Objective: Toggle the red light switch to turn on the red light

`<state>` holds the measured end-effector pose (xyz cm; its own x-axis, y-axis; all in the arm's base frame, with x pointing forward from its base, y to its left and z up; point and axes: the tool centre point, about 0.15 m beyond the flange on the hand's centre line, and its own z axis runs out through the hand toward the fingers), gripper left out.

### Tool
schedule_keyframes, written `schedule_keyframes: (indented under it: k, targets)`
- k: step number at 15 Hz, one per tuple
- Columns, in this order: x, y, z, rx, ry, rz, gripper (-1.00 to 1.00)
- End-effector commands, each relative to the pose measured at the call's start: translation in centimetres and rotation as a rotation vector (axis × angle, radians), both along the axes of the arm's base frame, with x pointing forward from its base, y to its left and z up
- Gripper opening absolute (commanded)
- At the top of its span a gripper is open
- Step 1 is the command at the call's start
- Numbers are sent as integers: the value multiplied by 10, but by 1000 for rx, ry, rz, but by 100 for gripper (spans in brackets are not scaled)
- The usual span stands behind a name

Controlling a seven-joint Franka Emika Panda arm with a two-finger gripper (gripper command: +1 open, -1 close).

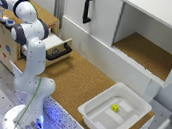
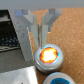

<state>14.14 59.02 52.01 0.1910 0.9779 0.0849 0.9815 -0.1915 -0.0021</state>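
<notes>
In the exterior view the white arm [image 1: 29,58] reaches to a wooden box [image 1: 5,43] at the exterior view's left, its gripper [image 1: 2,10] over the box top, where the red light switch [image 1: 4,18] sits just below it; whether the fingers are apart cannot be told here, and well away from the gripper a white tray [image 1: 114,113] on the cork counter [image 1: 78,84] holds a small yellow block [image 1: 115,107]. In the wrist view the gripper [image 2: 40,39] has its fingers [image 2: 29,30] drawn close together, empty, with the tips right at the red light switch [image 2: 49,57], whose red light [image 2: 49,54] glows bright orange, and a blue button [image 2: 59,79] lies just beyond the switch.
</notes>
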Motion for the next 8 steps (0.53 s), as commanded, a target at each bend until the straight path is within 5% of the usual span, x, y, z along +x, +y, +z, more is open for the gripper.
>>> schedule_keyframes:
  k: [1,8]
  targets:
    - [37,6,22,-93,42,-30,100]
    - [118,-27,-16,-125,-14,25,100]
